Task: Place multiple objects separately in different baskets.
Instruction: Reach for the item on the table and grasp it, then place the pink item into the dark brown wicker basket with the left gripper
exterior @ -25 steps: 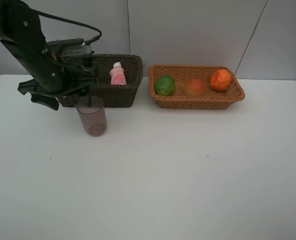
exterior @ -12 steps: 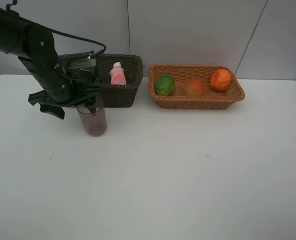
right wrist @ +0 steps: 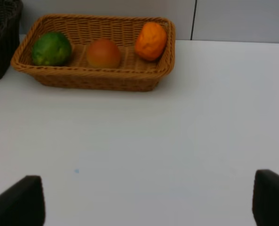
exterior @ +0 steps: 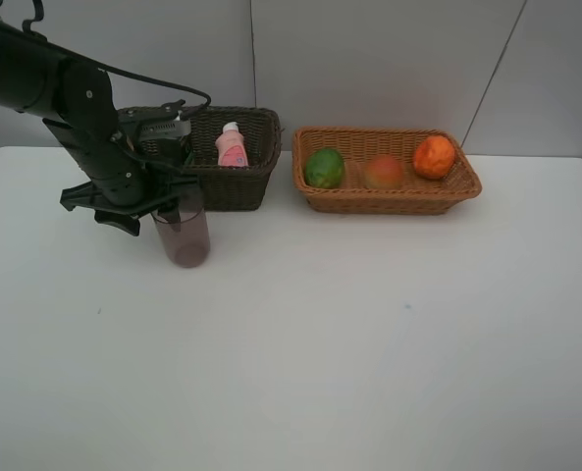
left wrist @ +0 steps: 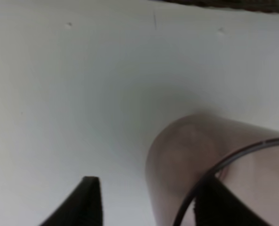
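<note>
A translucent pink cup (exterior: 183, 235) stands upright on the white table in front of the dark brown basket (exterior: 234, 182). My left gripper (exterior: 177, 202) is down over its rim. In the left wrist view the left gripper (left wrist: 148, 184) straddles the wall of the cup (left wrist: 186, 155): one finger (left wrist: 221, 202) is inside the rim and the other finger (left wrist: 85, 202) is outside, with a gap to the wall. A pink white-capped bottle (exterior: 232, 147) stands in the dark basket. The light tan basket (exterior: 389, 201) holds a green fruit (exterior: 324, 168), a peach (exterior: 384, 172) and an orange (exterior: 434, 156). My right gripper (right wrist: 144, 205) hangs open above bare table.
The left arm (exterior: 70, 93) covers the left part of the dark basket. In the right wrist view the tan basket (right wrist: 97, 79) lies ahead, with the edge of the dark basket (right wrist: 3, 52) beside it. A grey wall stands behind both baskets.
The left arm has moved right and down onto the cup. Its jaws have narrowed around the cup's rim. The cup and the right gripper have not moved.
</note>
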Tool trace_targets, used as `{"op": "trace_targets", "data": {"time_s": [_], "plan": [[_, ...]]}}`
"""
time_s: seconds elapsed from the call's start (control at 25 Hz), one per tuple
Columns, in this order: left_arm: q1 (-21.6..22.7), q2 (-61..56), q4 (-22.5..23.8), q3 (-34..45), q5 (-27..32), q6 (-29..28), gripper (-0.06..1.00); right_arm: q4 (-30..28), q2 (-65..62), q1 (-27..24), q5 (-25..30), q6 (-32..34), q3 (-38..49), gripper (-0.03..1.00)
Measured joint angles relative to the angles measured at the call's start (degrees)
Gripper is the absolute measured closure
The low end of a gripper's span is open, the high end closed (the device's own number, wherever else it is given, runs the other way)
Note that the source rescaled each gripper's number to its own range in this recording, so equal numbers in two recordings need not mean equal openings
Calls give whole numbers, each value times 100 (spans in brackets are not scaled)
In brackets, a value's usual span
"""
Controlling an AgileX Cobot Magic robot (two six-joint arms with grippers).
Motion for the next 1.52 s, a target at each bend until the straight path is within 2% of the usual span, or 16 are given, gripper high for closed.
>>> {"op": "trace_targets", "data": {"time_s": [0.08,0.16,0.88,1.36,1.52], "plan": [[0,0,0,0,0,-5,74,0,0,0,0,0,0,3],[0,0,-5,0,-11,-5,93,0,0,0,0,0,0,3],[0,-81,-65,0,-5,-10,94,0,0,0,0,0,0,3],[0,-1774,-153,0,457,73,94,0,0,0,0,0,0,3],[162,-2068,108,-147,483,155,94,0,0,0,0,0,0,3]]}}
